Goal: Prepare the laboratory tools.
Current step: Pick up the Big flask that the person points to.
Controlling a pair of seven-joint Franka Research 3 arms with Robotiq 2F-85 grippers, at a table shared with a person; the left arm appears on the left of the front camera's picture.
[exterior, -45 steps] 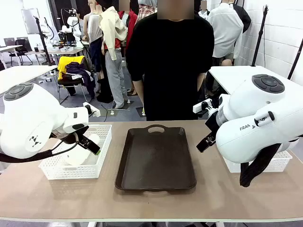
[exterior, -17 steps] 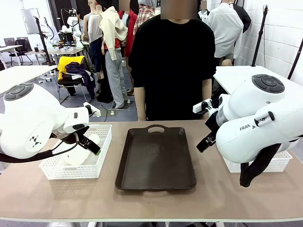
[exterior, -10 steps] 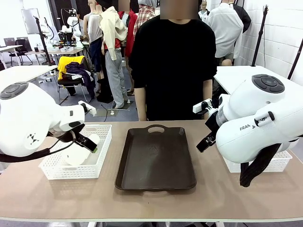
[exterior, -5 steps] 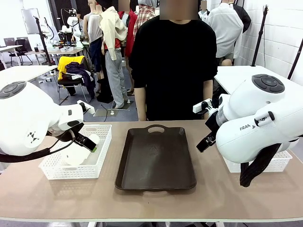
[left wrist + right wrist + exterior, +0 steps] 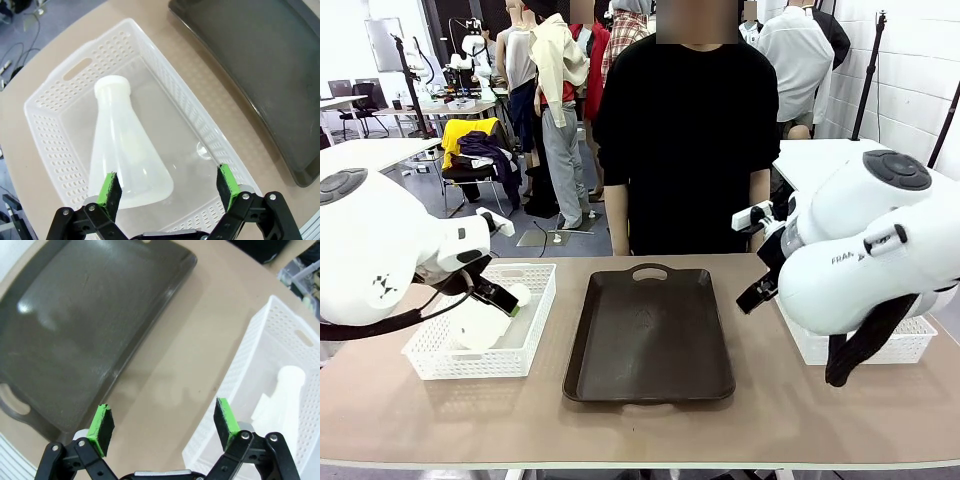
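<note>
One translucent white conical flask lies on its side in the white mesh basket at the left of the table, neck pointing away from my left gripper. That gripper hangs open just above the flask's wide base, touching nothing. From the front, the flask shows under the left gripper. A second flask lies in the right basket. My right gripper is open over bare table between the tray and that basket; in the front view the right gripper is held above the table.
A dark brown tray with nothing on it lies in the middle of the table. The left basket and right basket flank it. A person in a black top stands at the far edge, arms down.
My left arm has shifted slightly left over its basket. My right arm has lifted a little. Both grippers stay open.
</note>
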